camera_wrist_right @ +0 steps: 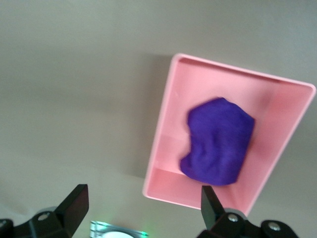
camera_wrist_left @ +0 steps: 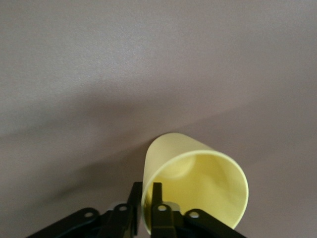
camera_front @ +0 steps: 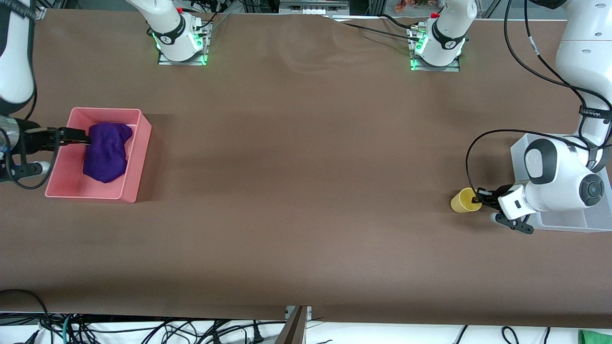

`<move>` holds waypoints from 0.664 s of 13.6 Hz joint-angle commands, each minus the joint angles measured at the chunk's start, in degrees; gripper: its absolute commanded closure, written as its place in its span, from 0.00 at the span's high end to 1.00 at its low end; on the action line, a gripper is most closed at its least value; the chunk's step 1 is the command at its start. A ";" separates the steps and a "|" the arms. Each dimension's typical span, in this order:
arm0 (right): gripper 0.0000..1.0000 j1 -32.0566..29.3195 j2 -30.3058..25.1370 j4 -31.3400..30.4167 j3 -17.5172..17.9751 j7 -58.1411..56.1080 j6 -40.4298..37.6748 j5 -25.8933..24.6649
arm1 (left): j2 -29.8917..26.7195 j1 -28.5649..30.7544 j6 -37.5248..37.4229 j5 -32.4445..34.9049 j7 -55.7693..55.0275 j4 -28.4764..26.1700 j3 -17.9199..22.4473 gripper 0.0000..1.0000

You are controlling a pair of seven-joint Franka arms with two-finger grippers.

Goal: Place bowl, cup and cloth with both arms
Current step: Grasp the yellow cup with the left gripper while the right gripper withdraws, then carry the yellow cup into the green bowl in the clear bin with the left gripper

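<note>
The yellow cup (camera_front: 463,200) is tilted on its side low over the table, beside a clear bin. My left gripper (camera_front: 477,199) is shut on the cup's rim: in the left wrist view one finger (camera_wrist_left: 157,198) is inside the cup (camera_wrist_left: 198,183) and the other outside, with my left gripper (camera_wrist_left: 146,199) at the wall. The purple cloth (camera_front: 106,151) lies in a pink bin (camera_front: 138,157). My right gripper (camera_front: 89,139) is open and empty over the cloth's edge. In the right wrist view my right gripper (camera_wrist_right: 143,203) is spread wide above the cloth (camera_wrist_right: 220,141). The bowl is not in view.
The pink bin (camera_wrist_right: 168,124) stands at the right arm's end of the table. A clear plastic bin (camera_front: 559,222) stands at the left arm's end, mostly hidden under the left arm. The arm bases (camera_front: 179,40) are at the top of the front view.
</note>
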 commanded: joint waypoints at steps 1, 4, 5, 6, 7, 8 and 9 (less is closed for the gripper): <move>1.00 -0.61 -3.03 1.93 5.55 4.22 -2.21 -1.26 | -2.93 1.08 -4.25 -1.09 -0.62 1.63 -0.36 0.00; 1.00 -0.70 -4.26 6.25 6.36 4.13 -2.57 -3.89 | -3.82 4.41 -20.67 -0.57 0.00 13.20 -0.45 0.00; 1.00 -0.70 -4.79 6.51 6.27 3.78 -2.39 -4.07 | -3.82 4.51 -25.16 0.04 0.09 17.07 0.25 0.00; 1.00 -0.78 -5.40 6.43 6.18 3.69 -2.73 -4.16 | -3.82 5.55 -29.29 1.53 0.87 20.59 0.61 0.00; 1.00 -0.79 -5.93 6.43 6.18 3.78 -2.13 -4.86 | -3.82 7.13 -32.29 2.93 3.32 23.06 0.61 0.00; 1.00 -0.96 -5.93 6.08 6.18 3.35 -1.51 -5.91 | -3.82 8.80 -33.89 4.08 7.52 24.13 0.61 0.00; 1.00 -1.05 -6.02 5.99 6.18 4.21 -2.55 -6.01 | -3.82 11.60 -33.73 7.31 15.04 23.88 1.13 0.00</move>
